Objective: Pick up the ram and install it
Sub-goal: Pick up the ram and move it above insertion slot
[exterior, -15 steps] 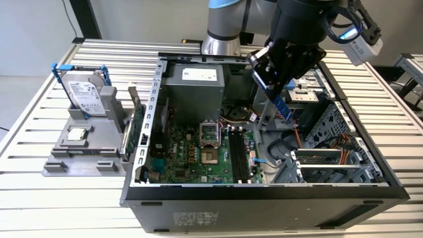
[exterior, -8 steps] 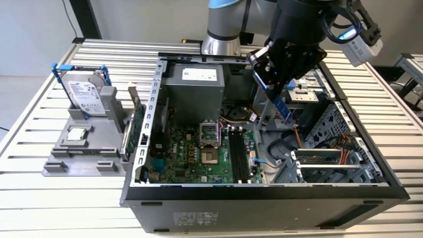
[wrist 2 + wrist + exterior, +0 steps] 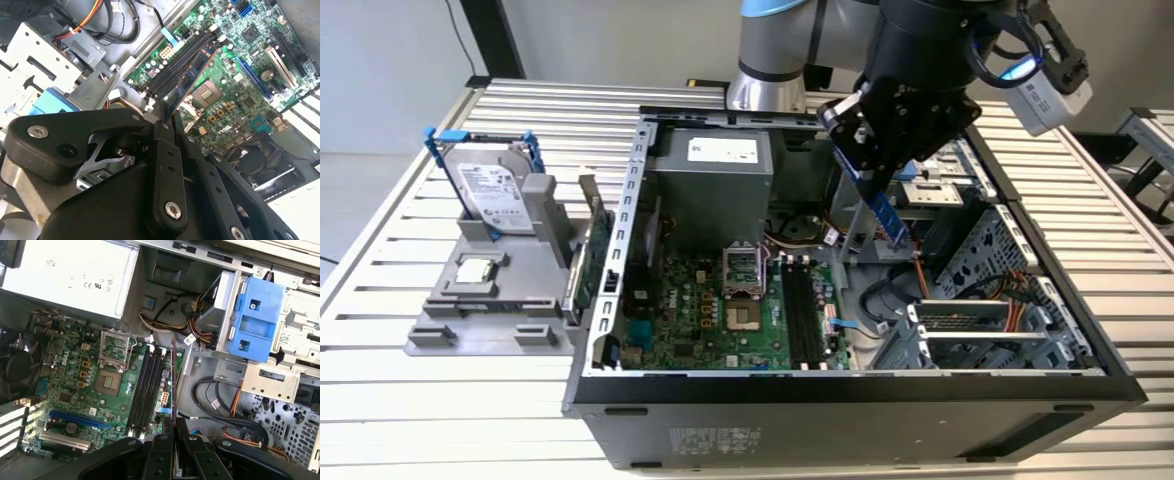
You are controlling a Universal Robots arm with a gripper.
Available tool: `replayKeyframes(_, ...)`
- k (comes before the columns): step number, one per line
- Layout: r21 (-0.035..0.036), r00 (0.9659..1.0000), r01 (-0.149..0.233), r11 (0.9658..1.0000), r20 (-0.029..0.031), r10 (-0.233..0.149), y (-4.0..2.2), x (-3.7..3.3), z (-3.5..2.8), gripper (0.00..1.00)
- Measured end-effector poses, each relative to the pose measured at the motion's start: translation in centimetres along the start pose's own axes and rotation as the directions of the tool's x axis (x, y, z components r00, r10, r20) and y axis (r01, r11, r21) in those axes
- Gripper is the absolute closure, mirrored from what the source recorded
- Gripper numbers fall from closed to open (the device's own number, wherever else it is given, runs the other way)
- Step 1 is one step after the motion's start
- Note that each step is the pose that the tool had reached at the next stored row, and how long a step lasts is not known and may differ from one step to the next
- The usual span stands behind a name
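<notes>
the gripper [image 3: 870, 165] was clamped near the middle of the ram [image 3: 891, 215], which hung down inside the open case [image 3: 854, 385]. it sat above the motherboard [image 3: 707, 310], near the dark slots [image 3: 803, 310], touching neither.

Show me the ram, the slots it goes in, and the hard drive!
the ram [image 3: 194, 72]: second wrist view, middle of the stick's flat face.
memory slots [image 3: 145, 390]: first wrist view, middle of the black slots.
hard drive [image 3: 496, 185]: exterior view, its labelled silver face.
</notes>
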State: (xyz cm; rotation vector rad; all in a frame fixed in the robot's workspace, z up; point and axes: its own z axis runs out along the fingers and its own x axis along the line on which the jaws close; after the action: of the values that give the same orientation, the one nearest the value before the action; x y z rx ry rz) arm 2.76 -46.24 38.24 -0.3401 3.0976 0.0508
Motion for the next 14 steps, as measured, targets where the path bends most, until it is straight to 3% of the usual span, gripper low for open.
replayKeyframes(14, 0.0015, 0.9987, -0.052, 0.9987, 0.0016, 0.052, 0.0, 0.0, 0.0, 1.0)
